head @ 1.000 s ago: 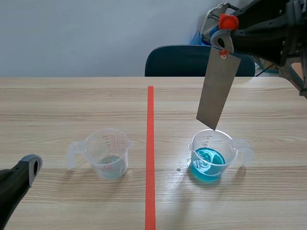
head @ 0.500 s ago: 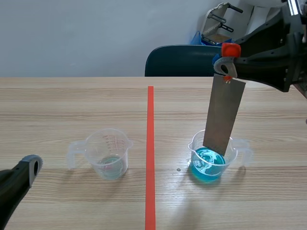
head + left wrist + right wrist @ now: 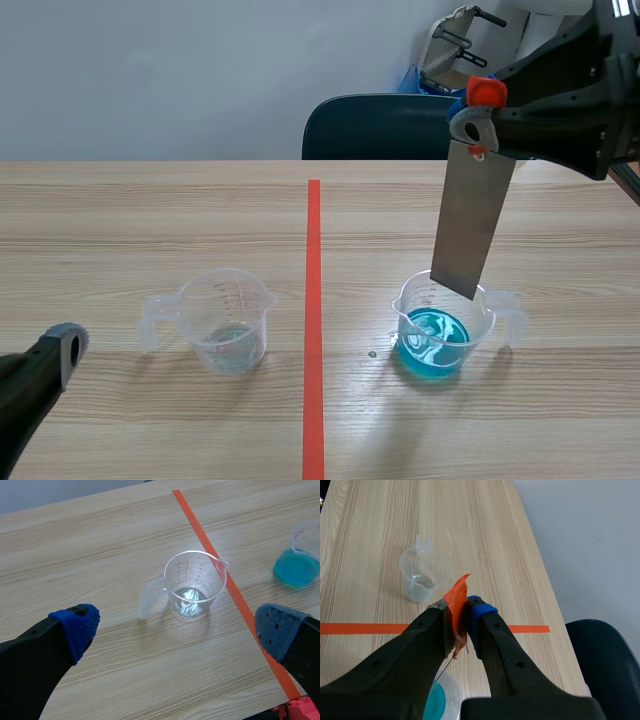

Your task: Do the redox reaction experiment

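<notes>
Scene view: records right gripper (image 3: 476, 118) clamped on top end of grey metal strip (image 3: 468, 225), strip hanging slightly tilted, lower edge over mouth of blue-liquid beaker (image 3: 437, 345), right of tape line (image 3: 314, 330).
Left wrist view: finds left gripper (image 3: 175, 627) spread wide, gripping nothing; clear beaker (image 3: 194, 585) just ahead.
Right wrist view: shows fingers pinching orange tab (image 3: 456, 600); blue-liquid beaker beneath, clear beaker ahead.

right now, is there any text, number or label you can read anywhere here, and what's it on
Nothing here can be read as text.
On the clear cup: printed scale lines and figures on the wall, too small to read.
On the cup of blue liquid: faint scale marks, too small to read.
On the metal plate and its orange tab: no writing shows.
</notes>
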